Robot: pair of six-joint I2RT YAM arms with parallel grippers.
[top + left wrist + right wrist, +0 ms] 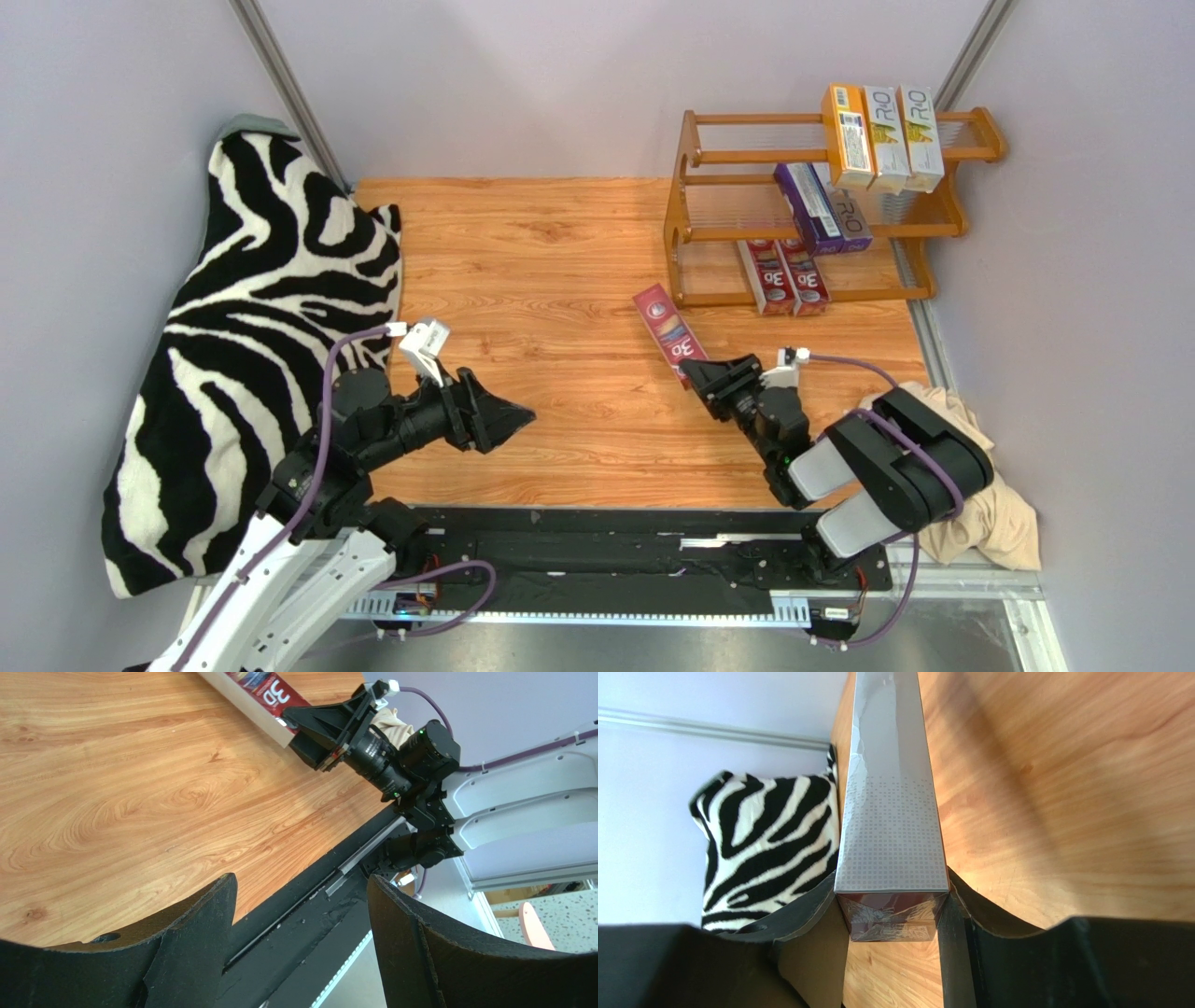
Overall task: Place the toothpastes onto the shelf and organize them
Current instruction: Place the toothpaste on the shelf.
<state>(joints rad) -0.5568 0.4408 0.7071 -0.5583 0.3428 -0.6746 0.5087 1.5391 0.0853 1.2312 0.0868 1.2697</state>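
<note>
One red carton (662,329) sits clamped between right gripper (701,375) jaws.

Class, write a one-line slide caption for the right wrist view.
Right claw clamps one end of a toothpaste carton, wooden tabletop and zebra-striped cloth beyond.

My left arm (323,490) rises from its base at the near left and bends at the elbow, with the forearm pointing right toward the middle. My left gripper (519,416) faces my other arm, and its jaws stand well apart. My right arm (898,469) is folded tight at the near right, with the wrist reaching up and left. My right gripper (701,375) is clamped on the near end of a red toothpaste carton (665,329), one finger pressed against each side.
</note>
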